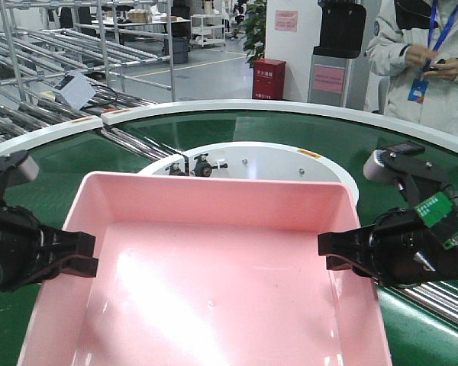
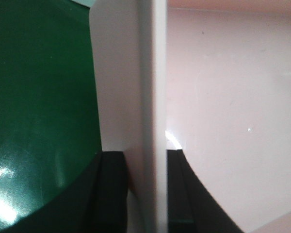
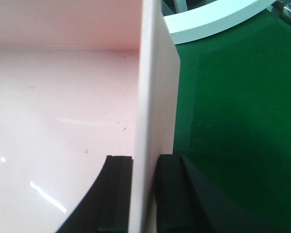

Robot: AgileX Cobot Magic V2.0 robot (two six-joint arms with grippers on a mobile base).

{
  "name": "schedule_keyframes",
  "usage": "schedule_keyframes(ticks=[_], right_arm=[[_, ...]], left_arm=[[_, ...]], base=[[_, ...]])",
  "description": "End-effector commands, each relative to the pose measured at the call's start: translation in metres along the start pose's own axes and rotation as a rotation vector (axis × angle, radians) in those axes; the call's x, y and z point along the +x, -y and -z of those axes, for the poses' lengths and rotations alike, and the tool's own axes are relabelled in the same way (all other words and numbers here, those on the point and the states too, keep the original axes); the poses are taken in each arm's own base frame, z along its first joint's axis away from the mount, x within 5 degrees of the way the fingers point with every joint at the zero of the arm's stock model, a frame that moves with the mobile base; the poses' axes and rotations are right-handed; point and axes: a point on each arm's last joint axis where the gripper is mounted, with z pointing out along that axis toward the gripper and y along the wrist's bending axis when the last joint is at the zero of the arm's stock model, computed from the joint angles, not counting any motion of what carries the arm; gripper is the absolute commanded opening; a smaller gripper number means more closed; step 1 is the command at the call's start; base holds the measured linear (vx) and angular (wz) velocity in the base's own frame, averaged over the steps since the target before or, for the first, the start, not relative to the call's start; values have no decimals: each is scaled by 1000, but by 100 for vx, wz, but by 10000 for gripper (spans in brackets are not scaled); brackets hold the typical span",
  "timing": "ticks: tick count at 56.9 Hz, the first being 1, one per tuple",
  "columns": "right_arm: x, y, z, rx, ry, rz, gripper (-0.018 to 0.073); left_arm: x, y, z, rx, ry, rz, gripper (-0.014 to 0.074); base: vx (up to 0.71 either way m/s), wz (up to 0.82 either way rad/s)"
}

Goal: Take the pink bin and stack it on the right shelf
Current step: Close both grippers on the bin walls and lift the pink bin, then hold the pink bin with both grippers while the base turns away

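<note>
The pink bin (image 1: 214, 274) fills the near middle of the front view, over the green conveyor belt (image 1: 305, 130). My left gripper (image 1: 88, 255) straddles the bin's left wall, one finger outside and one inside, shut on it. In the left wrist view the black fingers (image 2: 111, 194) clamp the pale rim (image 2: 153, 97). My right gripper (image 1: 328, 255) grips the bin's right wall the same way. In the right wrist view its fingers (image 3: 116, 194) press both sides of the wall (image 3: 148, 97). The bin is empty. The right shelf is out of view.
The curved green belt rings a white hub (image 1: 259, 162) just behind the bin. Steel roller racks (image 1: 53, 53) stand at the back left, and rollers (image 1: 435, 301) lie near my right arm. A person (image 1: 427, 61) stands at the back right to the right of a red box (image 1: 269, 78) farther back.
</note>
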Motion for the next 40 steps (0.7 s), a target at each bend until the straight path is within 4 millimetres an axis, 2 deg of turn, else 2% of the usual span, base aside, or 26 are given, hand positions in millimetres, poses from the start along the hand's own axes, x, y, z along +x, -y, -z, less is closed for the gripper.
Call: schedule_keyframes(ticks=[1, 11, 40], right_arm=[[-16, -7, 25, -35, 142, 1, -8], [-16, -8, 28, -37, 148, 2, -8], [-16, -8, 28, -37, 142, 2, -8]], left_arm=[[-8, 16, 21, 92, 95, 40, -5], [-3, 17, 21, 99, 39, 37, -5], [-3, 17, 21, 99, 38, 37, -5]], base=[[0, 0], [0, 0], [0, 0]])
